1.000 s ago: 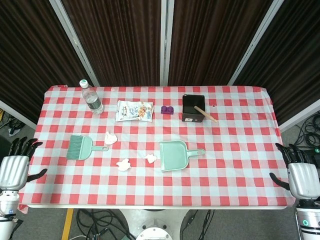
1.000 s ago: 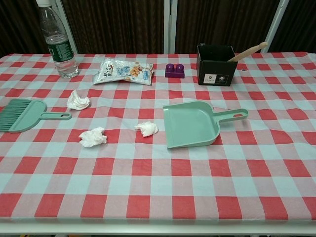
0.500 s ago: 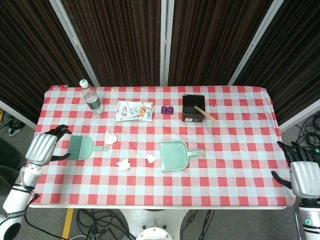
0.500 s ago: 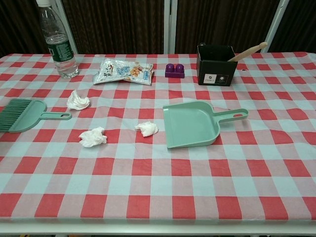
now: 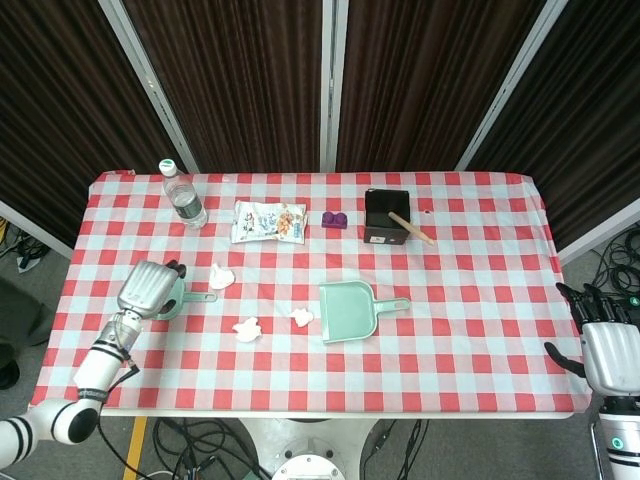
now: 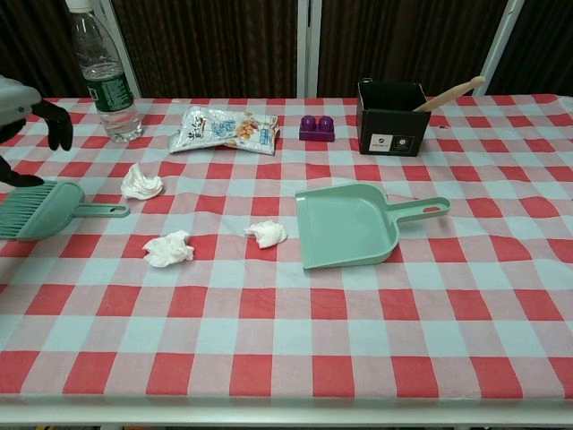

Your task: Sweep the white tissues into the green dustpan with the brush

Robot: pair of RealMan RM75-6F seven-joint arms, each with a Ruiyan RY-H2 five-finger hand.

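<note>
Green brush (image 6: 40, 210) partly behind left hand (image 5: 150, 287).

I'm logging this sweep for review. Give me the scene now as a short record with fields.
left hand: above the brush, fingers apart, not gripping
right hand: off the table's right edge, open
dustpan: mid-table, holds no tissue
tissues: three on the cloth, one just left of the dustpan
other things: bottle, snack bag, black box
</note>
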